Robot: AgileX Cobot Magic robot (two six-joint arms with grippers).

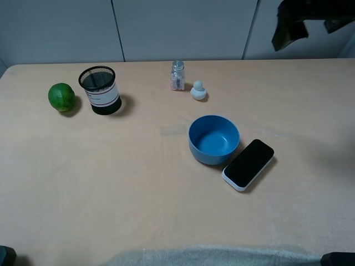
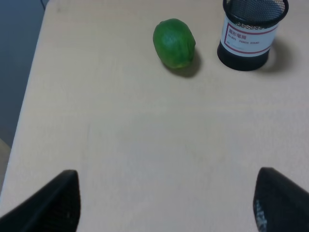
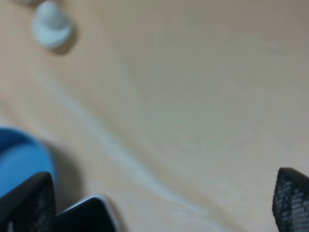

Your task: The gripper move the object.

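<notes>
The blue bowl (image 1: pixel 214 139) stands upright and empty right of the table's middle; its rim also shows in the right wrist view (image 3: pixel 21 154). My right gripper (image 3: pixel 164 212) is open and empty, its two dark fingers (image 3: pixel 29 203) wide apart. In the exterior high view it (image 1: pixel 291 25) hangs high at the far right, well apart from the bowl. My left gripper (image 2: pixel 164 208) is open and empty over bare table at the front left, far from the bowl.
A black-screened phone (image 1: pixel 248 164) lies against the bowl's front right side. A black mesh pen cup (image 1: pixel 100 90) and a green lime (image 1: pixel 61 97) stand at the far left. A small shaker (image 1: pixel 177 75) and a white figure (image 1: pixel 198 90) stand behind the bowl.
</notes>
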